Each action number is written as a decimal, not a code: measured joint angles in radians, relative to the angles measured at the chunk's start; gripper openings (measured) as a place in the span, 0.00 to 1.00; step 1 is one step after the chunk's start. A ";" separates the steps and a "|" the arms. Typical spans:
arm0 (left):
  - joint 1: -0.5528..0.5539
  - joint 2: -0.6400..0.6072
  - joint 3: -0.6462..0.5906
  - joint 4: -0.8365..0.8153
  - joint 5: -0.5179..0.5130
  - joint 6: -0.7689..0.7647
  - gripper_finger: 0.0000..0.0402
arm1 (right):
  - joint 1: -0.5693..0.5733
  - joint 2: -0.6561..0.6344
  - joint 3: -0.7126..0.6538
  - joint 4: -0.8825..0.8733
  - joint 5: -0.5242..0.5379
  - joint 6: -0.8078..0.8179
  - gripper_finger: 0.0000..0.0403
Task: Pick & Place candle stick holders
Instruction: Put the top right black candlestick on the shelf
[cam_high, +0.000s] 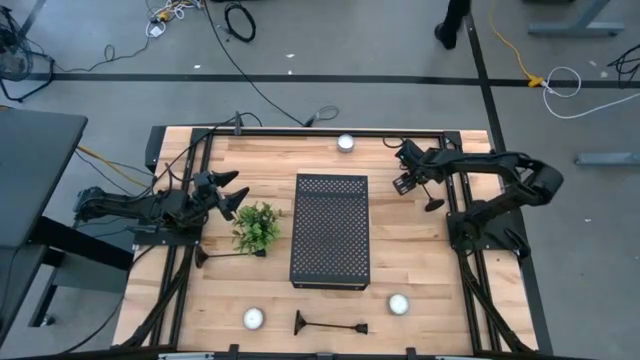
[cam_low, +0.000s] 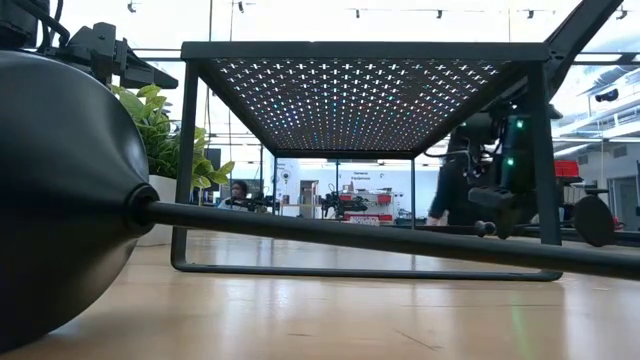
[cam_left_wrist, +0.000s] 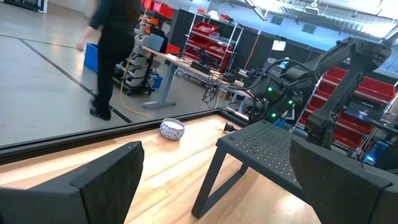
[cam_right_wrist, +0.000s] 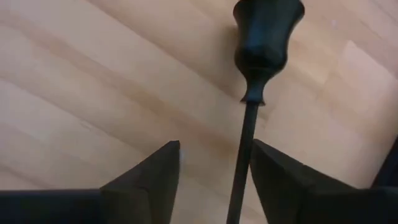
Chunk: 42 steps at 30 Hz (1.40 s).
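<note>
The wooden table (cam_high: 420, 270) carries a black perforated box (cam_high: 330, 230) at its middle, between the two grippers; seen from table height it is an open stand on thin legs, with bare wood under its top and nothing showing on its top from above. The right gripper (cam_high: 408, 170) sits just beside the box's far right corner, its fingers (cam_right_wrist: 149, 177) parted, with the thin stem of a candle holder (cam_right_wrist: 249, 124) lying in the gap against one finger, cup end forward; whether it is pinched I cannot tell. The left gripper (cam_high: 232, 196) hangs spread wide and empty just above a small green plant (cam_high: 257, 227). A second holder (cam_high: 228, 254) lies close below it, and a third holder (cam_high: 330, 325) lies near the front edge, between two white candles (cam_high: 254, 318), well apart from both grippers.
</note>
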 joint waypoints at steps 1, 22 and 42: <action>0.000 0.000 0.000 0.000 0.000 0.000 0.99 | 0.000 0.005 0.000 0.002 -0.003 0.002 0.42; 0.000 0.000 0.000 0.000 0.000 0.000 0.99 | 0.190 -0.256 0.249 -0.026 -0.082 0.004 0.01; 0.000 0.000 0.000 0.000 0.000 0.000 0.99 | 0.565 -0.241 0.099 1.217 -0.151 -0.156 0.00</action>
